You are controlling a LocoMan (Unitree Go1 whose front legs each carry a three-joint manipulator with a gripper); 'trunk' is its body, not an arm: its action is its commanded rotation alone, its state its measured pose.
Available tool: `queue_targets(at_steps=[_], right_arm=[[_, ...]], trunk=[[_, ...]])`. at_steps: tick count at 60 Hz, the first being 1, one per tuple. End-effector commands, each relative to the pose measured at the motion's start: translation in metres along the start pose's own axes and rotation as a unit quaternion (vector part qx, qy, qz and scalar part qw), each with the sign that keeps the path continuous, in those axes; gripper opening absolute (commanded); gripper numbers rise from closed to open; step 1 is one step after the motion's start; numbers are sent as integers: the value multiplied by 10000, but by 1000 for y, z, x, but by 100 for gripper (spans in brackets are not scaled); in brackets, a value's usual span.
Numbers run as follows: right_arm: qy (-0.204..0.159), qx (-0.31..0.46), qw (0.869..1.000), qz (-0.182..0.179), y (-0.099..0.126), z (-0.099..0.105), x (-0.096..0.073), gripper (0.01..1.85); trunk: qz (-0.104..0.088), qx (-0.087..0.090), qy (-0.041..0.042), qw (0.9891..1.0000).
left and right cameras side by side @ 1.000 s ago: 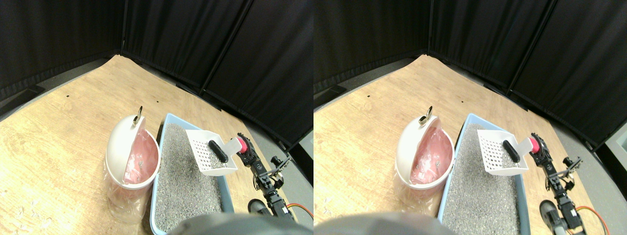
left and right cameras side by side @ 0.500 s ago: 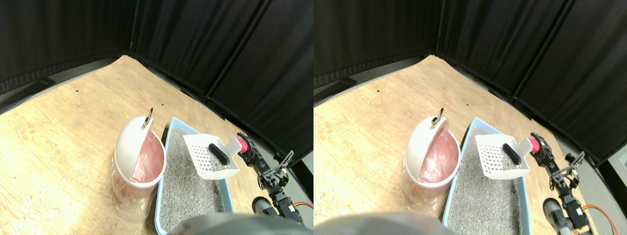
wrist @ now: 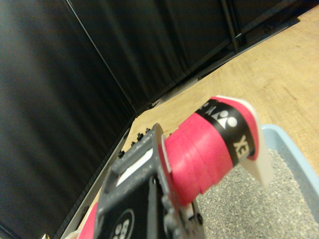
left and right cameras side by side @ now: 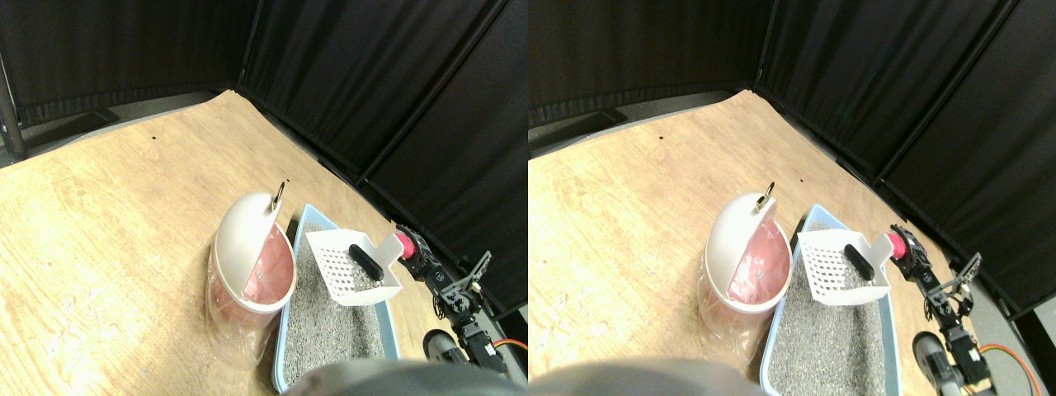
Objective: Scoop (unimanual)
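Note:
A white slotted scoop [left and right cameras side by side: 342, 268] hangs level above the far end of the blue litter box [left and right cameras side by side: 391, 328], over the grey litter [left and right cameras side by side: 330, 330]. A black lump [left and right cameras side by side: 365, 261] lies in the scoop near its back wall. My right gripper [left and right cameras side by side: 415, 252] is shut on the scoop's red-wrapped handle [left and right cameras side by side: 404, 245]. In the wrist view that red handle [wrist: 209, 149] runs out past the dark jaw frame [wrist: 139, 199], with litter [wrist: 249, 209] beyond. A white bin [left and right cameras side by side: 243, 235] with a pink liner [left and right cameras side by side: 276, 272] stands just left of the box, its mouth facing the scoop.
The wooden tabletop [left and right cameras side by side: 124, 214] spreads to the left and far side. Black curtain panels [left and right cameras side by side: 371, 91] close off the back and right. The bin's clear bag bulges at its base, and a gold ring [left and right cameras side by side: 279, 195] tops its lid. An orange cable [left and right cameras side by side: 516, 345] lies by my arm.
The whole view has swung, so the camera has moved. Against the bin, the scoop now stands closer to its open mouth, with the black lump still in it.

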Motion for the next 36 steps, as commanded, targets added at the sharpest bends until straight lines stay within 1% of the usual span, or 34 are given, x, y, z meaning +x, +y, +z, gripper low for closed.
queue_targets(at_steps=[1, 9, 10, 15, 18, 20, 27, 31, 36], right_arm=[[-168, 38, 9998, 104, 10, 4, 3, 6], [-36, -161, 9998, 87, 16, 4, 7, 6], [-6, -363, 9993, 118, 18, 3, 9, 6], [32, -563, 9982, 202, 21, 4, 11, 6], [132, -827, 9962, 245, 24, 5, 12, 6], [147, -891, 9955, 275, 25, 6, 12, 6], [192, -1080, 9935, 295, 28, 8, 13, 6], [205, -1253, 9907, 487, 30, 11, 15, 6], [240, -1412, 9883, 529, 33, 13, 15, 6]], trunk=[[135, -53, 85, 9999], [164, -88, 79, 9998], [169, -94, 81, 9998], [172, -107, 79, 9998], [171, -110, 74, 9998], [168, -114, 61, 9998], [169, -133, 58, 9998], [173, -145, 55, 9997], [177, -164, 45, 9997]])
